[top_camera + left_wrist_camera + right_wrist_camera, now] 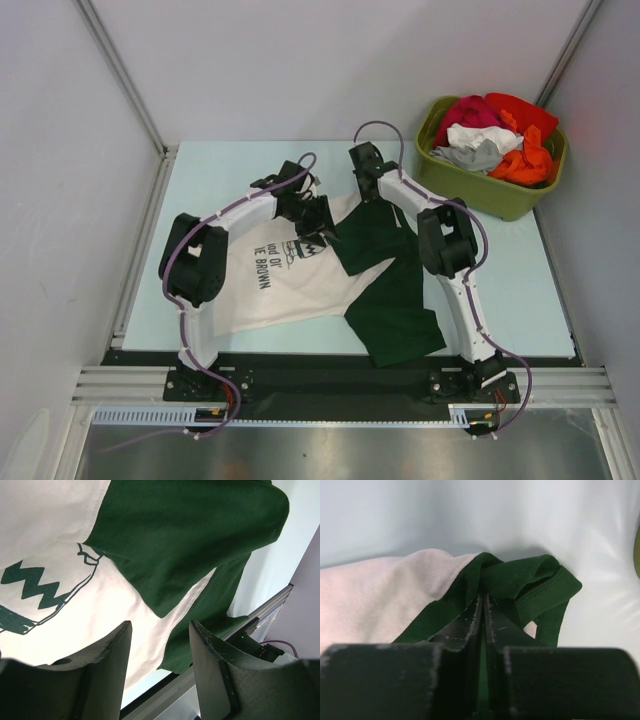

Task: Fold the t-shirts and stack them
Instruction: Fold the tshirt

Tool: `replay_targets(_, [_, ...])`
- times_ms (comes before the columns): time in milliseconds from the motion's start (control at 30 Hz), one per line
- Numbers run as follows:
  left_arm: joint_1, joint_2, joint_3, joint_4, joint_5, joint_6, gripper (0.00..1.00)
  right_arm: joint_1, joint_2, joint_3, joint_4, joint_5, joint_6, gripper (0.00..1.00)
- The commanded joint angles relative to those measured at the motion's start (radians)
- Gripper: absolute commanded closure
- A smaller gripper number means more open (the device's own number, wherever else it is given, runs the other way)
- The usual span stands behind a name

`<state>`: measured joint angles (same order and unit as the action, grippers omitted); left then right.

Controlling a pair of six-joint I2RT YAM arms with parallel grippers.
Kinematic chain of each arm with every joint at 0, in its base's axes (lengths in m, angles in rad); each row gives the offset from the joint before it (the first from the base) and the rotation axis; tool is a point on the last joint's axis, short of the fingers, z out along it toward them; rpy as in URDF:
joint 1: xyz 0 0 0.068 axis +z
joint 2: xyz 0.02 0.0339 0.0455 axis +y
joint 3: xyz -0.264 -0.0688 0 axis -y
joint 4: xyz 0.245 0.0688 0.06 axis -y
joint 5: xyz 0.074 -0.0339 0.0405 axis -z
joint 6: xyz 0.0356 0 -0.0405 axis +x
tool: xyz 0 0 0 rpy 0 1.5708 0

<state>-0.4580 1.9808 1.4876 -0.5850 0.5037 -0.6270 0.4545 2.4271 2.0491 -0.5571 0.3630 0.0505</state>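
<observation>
Right wrist: pincer (483, 599) tight on t-shirt (520, 577) edge

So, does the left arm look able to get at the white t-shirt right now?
Probably yes: the left pincer hangs open directly above the white t-shirt, with nothing between them. The right pincer, shut on the green fabric, sits off to the side.

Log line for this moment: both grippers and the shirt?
left gripper: open, above t-shirt | right gripper: shut on t-shirt, green part | t-shirt: spread on table, unfolded
</observation>
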Motion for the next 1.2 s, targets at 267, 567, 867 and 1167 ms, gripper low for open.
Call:
replay_targets(267, [0.013, -0.054, -0.010, 0.017, 0.027, 0.018, 0.45, -0.097, -0.053, 0.112, -0.035, -0.044, 0.164, 0.82])
replay_targets(567, [0.015, -0.043, 0.000, 0.019, 0.036, 0.013, 0.45, -0.108, 0.020, 0.223, -0.058, -0.053, 0.175, 0.74])
replay_targets(867, [0.022, -0.033, 0.007, 0.017, 0.038, 0.007, 0.45, -0.117, 0.004, 0.163, -0.052, -0.110, 0.201, 0.66])
replay_targets(1167, [0.100, -0.051, 0.010, 0.016, 0.002, 0.003, 0.45, -0.120, -0.016, 0.091, -0.041, -0.141, 0.198, 0.69])
